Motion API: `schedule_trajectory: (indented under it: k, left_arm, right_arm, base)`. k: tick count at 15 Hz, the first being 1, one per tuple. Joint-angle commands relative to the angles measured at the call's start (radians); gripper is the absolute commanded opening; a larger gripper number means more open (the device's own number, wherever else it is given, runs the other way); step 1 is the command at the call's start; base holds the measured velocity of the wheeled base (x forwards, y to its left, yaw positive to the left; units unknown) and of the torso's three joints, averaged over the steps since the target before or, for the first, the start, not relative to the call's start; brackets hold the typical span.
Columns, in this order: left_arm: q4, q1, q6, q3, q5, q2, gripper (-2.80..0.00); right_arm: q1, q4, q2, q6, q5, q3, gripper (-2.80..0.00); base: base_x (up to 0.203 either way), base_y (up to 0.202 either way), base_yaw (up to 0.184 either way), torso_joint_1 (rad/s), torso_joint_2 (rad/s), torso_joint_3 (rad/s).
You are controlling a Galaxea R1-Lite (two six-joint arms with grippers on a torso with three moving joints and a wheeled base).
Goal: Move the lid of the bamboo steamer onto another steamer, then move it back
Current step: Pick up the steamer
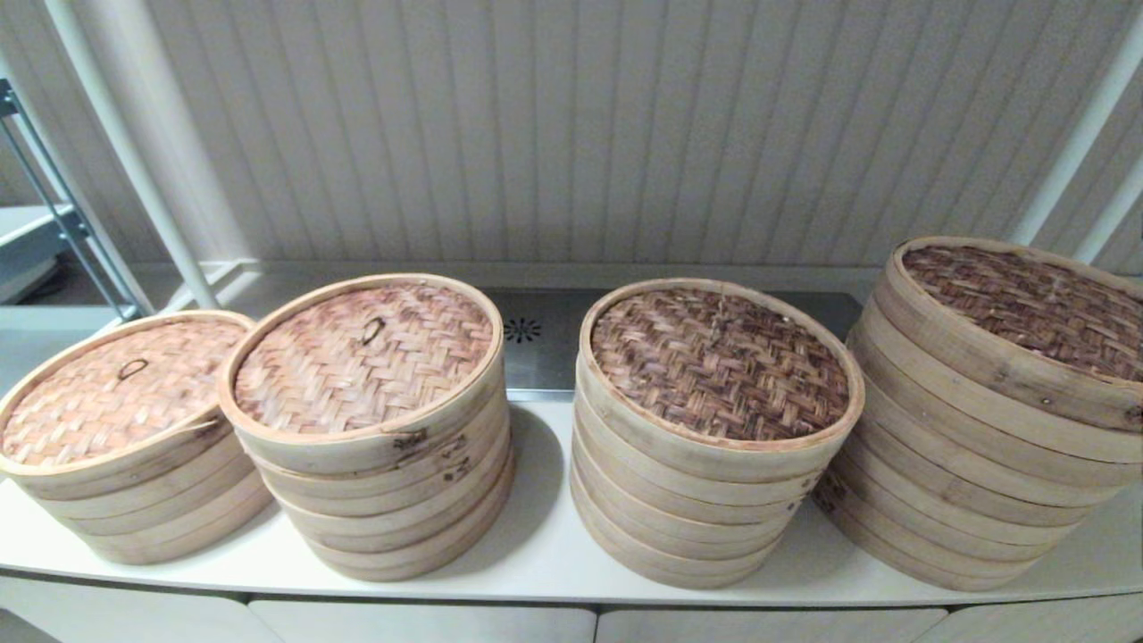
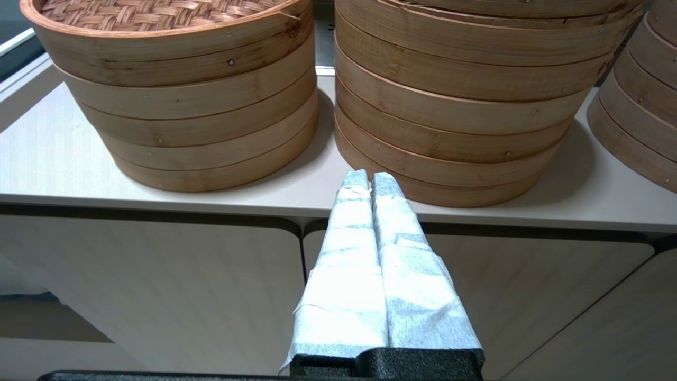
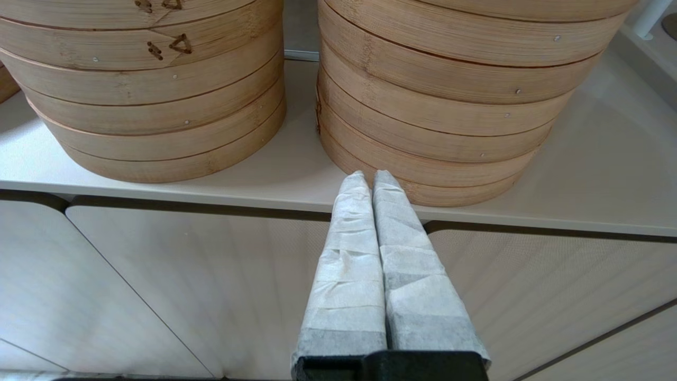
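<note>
left gripper (image 2: 369, 180) fingers closed, right gripper (image 3: 369, 179) likewise

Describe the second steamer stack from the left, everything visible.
The second steamer stack from the left is a round pile of pale bamboo tiers, upright on the white counter. Its woven lid, light reddish-tan with a small dark loop handle, sits on top. Burnt marks show on the front bands. It appears to touch the leftmost stack.
</note>
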Motion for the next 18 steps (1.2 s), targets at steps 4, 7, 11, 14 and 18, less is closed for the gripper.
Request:
schedule_trajectory:
  k: [4,7,11,14,18]
  left_arm:
    - [0.001,0.0,0.001,0.0,0.0,0.0,-2.8]
    - [0.003,0.0,0.009,-0.001,-0.001,0.0,-2.8]
    - [0.025,0.0,0.007,-0.122,-0.009,0.038,-2.8]
    - [0.042,0.0,0.002,-0.279,-0.014,0.187,-2.8]
    - [0.055,0.0,-0.001,-0.511,-0.017,0.398,-2.8]
  right_arm:
    - [0.0,0.0,-0.003,-0.003,0.0,-0.001,-2.8]
    - [-0.001,0.005,-0.002,-0.008,0.008,-0.008,-2.8]
    - [0.0,0.011,0.001,-0.008,0.008,-0.017,-2.8]
    - [0.0,0.118,0.048,-0.008,0.009,-0.206,-2.8]
    - [-0.001,0.212,0.265,-0.007,0.008,-0.464,-2.8]
  base:
    - [0.0,0.0,0.0,0.0,0.0,0.0]
    - [0.0,0.0,0.0,0.0,0.0,0.0]
    - [0.0,0.0,0.0,0.0,0.0,0.0]
    - [0.0,0.0,0.0,0.0,0.0,0.0]
    - [0.0,0.0,0.0,0.0,0.0,0.0]
